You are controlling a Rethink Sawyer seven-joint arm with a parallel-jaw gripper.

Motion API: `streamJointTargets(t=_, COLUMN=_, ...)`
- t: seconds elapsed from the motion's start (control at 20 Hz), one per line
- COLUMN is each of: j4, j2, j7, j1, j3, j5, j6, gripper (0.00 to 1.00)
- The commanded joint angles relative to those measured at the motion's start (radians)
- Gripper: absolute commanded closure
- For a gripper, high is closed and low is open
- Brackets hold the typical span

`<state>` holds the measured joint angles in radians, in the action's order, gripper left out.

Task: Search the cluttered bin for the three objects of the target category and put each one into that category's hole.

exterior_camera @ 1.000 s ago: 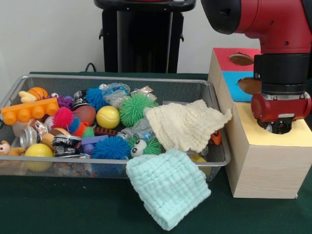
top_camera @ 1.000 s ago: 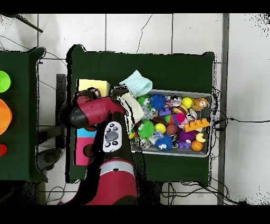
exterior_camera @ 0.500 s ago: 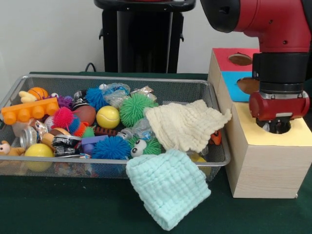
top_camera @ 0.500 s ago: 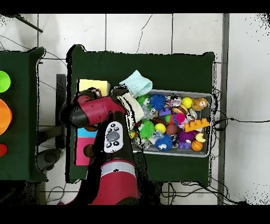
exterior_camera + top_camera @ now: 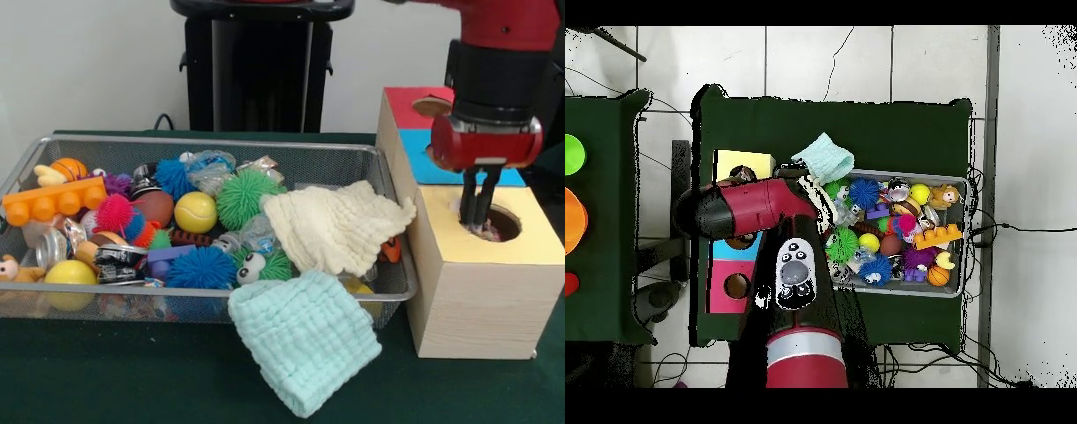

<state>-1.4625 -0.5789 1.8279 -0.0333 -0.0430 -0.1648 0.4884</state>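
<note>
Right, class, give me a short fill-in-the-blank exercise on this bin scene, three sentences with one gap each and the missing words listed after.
1. The gripper hangs over the hole in the ___ section of the wooden box.
2. The pale green cloth hangs over the bin's front rim, and the ___ cloth lies inside.
3. The orange toy brick lies at the bin's ___ end in the front view.

Missing words: yellow; cream; left

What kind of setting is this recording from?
Probably a robotics lab: a tiled floor, a green-covered table with a wire bin of mixed toys, and a wooden sorting box with coloured holes under the gripper.
</note>
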Motion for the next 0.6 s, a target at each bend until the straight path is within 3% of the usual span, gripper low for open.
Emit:
streamJointTargets(t=0.05, j4=-0.074, j2=-0.128, j7=-0.012, j1=0.029, j3=-0.078, j5=0.048, j6=0.283, gripper=1.00)
streamJointTargets(t=0.6, j4=-0.047, j2=-0.176, j7=0.018, j1=0.006, j3=-0.073, j5=0.055, j6=0.394, gripper=1.00)
